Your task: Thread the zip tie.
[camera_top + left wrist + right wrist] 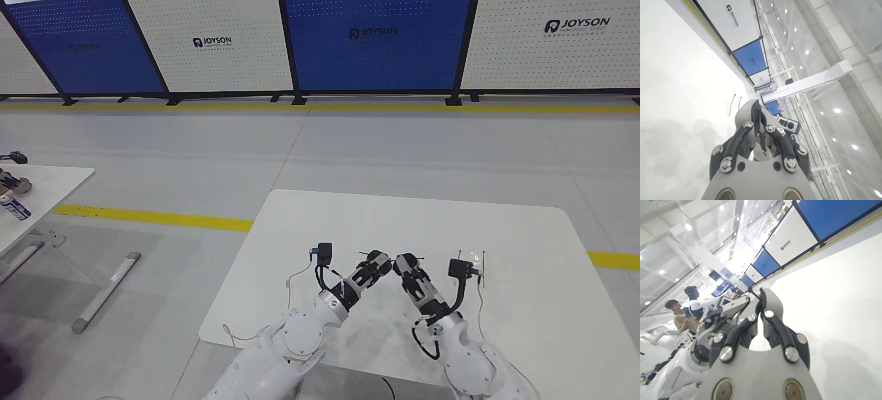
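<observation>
White table (500,230) carries both arms, grippers almost tip to tip at mid-width, nearer the robot's edge; right gripper (759,297) is clenched on a black zip tie (752,291), its head poking past the fingertips; left gripper (758,109) is pressed closed, nothing visible in it; two spare ties (731,105) lie flat, side by side just right of the right gripper.

A white tabletop (500,260) is standing on a pale grey floor (300,150), which a yellow line (150,217) is crossing. Blue panels (375,40) and white pegboard panels (210,40) are lining the far side. Round ceiling lights (836,110) are shining overhead, and a second white table (40,195) is sitting off to the left.
</observation>
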Controlling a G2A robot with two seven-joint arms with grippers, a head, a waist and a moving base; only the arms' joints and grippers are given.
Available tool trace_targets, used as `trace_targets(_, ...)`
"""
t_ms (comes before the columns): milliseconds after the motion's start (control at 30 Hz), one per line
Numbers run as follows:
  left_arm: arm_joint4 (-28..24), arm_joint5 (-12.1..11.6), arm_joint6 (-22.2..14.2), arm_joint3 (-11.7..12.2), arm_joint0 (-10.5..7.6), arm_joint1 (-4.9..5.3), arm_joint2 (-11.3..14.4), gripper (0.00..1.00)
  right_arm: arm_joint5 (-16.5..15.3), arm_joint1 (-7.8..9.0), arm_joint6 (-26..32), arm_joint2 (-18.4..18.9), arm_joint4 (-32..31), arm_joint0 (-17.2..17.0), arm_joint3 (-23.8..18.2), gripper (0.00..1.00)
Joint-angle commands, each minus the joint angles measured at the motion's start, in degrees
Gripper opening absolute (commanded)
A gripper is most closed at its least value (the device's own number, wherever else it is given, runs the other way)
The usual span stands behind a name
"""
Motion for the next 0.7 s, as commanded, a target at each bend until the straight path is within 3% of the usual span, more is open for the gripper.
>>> trace_targets(0,0.00,0.00,0.00,0.00,0.00,0.00,0.00,0.00,0.00,0.02,0.23,0.03,0.40,0.04,0.05,0.00)
trace_targets(667,0.00,0.00,0.00,0.00,0.00,0.00,0.00,0.00,0.00,0.13,-1.96,1.30,-1.70,-1.34,-0.68,0.00)
